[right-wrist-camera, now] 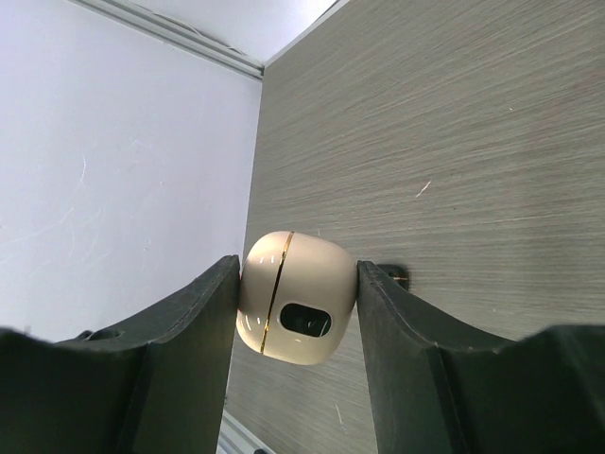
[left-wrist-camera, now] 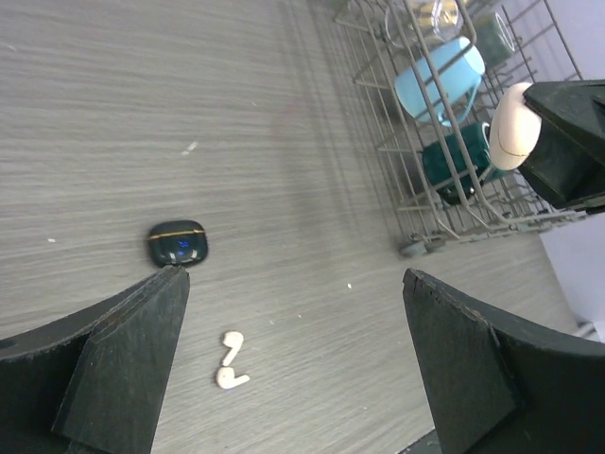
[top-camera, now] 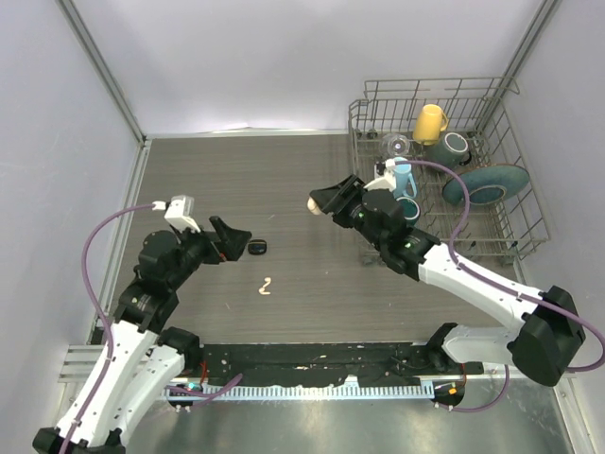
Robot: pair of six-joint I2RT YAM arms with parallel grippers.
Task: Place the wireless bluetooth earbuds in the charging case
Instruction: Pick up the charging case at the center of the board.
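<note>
The cream-white earbuds point(left-wrist-camera: 230, 360) lie together near the middle of the surface point(top-camera: 284, 175), toward its near edge, close to a dark case point(left-wrist-camera: 177, 243). Your right pincer point(right-wrist-camera: 298, 284) grips the cream charging case point(right-wrist-camera: 296, 305) aloft, its lid seemingly closed. Your left pincer point(left-wrist-camera: 293, 276) gapes empty, and a skewed pinch could flick the buds away.

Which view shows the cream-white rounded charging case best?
Right wrist: the cream-white rounded charging case sits mid-frame, gold seam clear, clamped in the right gripper. Top external shows a small pale blob; left wrist, its rounded end at the edge.
</note>
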